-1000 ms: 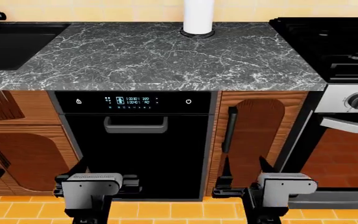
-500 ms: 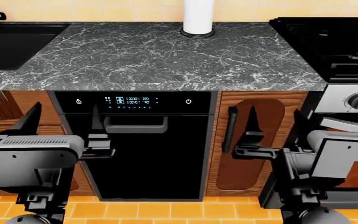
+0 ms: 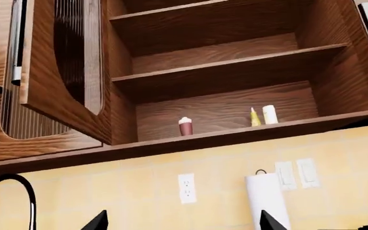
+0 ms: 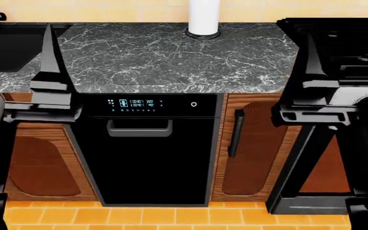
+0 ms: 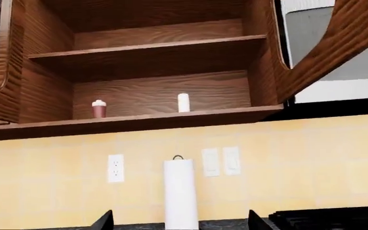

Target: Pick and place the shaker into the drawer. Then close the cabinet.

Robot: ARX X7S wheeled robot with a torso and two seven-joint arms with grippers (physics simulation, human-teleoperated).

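Both grippers, left (image 4: 46,57) and right (image 4: 315,52), are raised in front of the bench (image 4: 171,57) with fingers spread apart and nothing between them, the left near the bench's left edge by the sink (image 4: 11,43), the right near its right edge by the stove (image 4: 344,43). Wrist views look up into the open cabinet (image 3: 222,72), where the shaker (image 3: 270,114) stands upright on the lowest shelf (image 3: 248,128) near its front edge, just beside a yellow bottle (image 3: 255,117) and well apart from a brown cup (image 3: 185,126); a paper towel roll (image 4: 204,17) stands at the bench's back edge
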